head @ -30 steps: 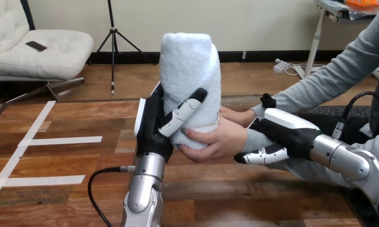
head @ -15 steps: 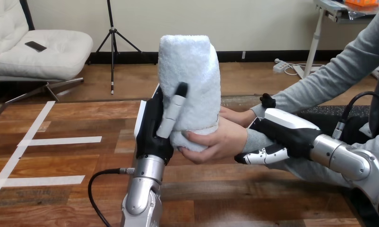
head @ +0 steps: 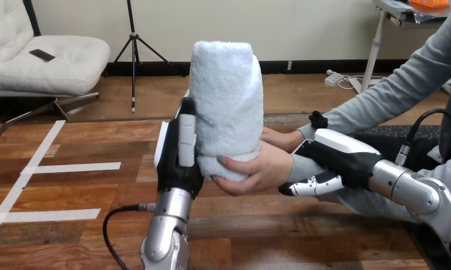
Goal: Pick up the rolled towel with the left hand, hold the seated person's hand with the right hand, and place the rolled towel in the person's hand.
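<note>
rolled towel (head: 226,95) upright in the person's hand (head: 262,169)
left hand (head: 178,157) straight-fingered at its left; right hand (head: 341,154) wrapped round the wrist (head: 300,166) at its right

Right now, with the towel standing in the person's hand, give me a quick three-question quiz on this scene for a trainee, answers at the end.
1. True or false: the rolled towel lies on its side.
2. What grips the towel's lower end? A) the left hand B) the person's hand C) the right hand
3. Fill in: the right hand's fingers curl under the person's ____.
Key: 1 false, it stands upright. 2 B; the left hand's fingers are straight beside the towel. 3 wrist.
</note>
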Robot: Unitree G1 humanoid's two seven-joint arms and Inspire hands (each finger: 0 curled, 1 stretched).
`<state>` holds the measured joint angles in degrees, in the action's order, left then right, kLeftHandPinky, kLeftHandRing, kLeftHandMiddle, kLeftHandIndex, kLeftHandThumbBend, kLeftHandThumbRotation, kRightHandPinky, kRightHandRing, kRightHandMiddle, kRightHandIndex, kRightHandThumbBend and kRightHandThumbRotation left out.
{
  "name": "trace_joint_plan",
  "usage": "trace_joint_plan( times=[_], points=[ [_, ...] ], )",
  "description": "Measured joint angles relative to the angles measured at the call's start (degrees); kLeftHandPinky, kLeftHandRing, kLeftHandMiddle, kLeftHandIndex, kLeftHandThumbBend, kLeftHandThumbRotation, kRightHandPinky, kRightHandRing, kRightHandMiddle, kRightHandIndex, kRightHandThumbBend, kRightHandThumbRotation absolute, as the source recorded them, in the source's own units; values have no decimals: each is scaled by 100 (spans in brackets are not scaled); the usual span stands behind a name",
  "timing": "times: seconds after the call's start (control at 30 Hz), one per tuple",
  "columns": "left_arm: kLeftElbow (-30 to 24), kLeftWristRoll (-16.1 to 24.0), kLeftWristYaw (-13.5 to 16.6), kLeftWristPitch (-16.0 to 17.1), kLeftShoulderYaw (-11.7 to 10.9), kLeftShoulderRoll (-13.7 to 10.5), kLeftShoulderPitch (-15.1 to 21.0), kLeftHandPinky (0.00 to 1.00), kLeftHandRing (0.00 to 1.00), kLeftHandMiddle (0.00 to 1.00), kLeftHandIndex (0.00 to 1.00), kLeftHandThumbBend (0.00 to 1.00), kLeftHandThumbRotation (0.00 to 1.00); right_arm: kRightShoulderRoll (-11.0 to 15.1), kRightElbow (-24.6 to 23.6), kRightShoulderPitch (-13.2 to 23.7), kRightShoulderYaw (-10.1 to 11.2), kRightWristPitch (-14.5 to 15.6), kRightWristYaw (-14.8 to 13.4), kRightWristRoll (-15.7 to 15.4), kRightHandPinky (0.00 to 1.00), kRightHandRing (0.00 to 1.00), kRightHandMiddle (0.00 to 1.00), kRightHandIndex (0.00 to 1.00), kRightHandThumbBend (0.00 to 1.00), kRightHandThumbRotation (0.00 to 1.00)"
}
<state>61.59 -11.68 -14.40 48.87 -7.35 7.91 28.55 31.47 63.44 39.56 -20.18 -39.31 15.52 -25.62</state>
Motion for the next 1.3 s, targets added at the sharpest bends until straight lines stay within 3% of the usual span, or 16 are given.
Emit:
trace_joint_plan(
  times=[0.1,0.3,0.8,1.3],
  points=[
    [-64,-31,-19,0,-1,-5,-51,98,92,91,91,100,100,0,-8,0,1,94,84,18,34,39,46,50,92,70],
    [-170,-128,-54,0,-33,-18,-71,97,91,91,91,100,100,0,-27,0,10,200,216,43,40,48,55,57,98,74],
    [-413,-120,-38,0,-38,-32,-88,98,90,92,94,100,100,1,-299,2,32,237,313,82,58,71,73,74,100,86],
    [-477,-42,39,14,-38,-106,-193,97,89,91,96,100,100,2,-461,1,32,288,319,80,69,79,82,83,100,98]
  ],
)
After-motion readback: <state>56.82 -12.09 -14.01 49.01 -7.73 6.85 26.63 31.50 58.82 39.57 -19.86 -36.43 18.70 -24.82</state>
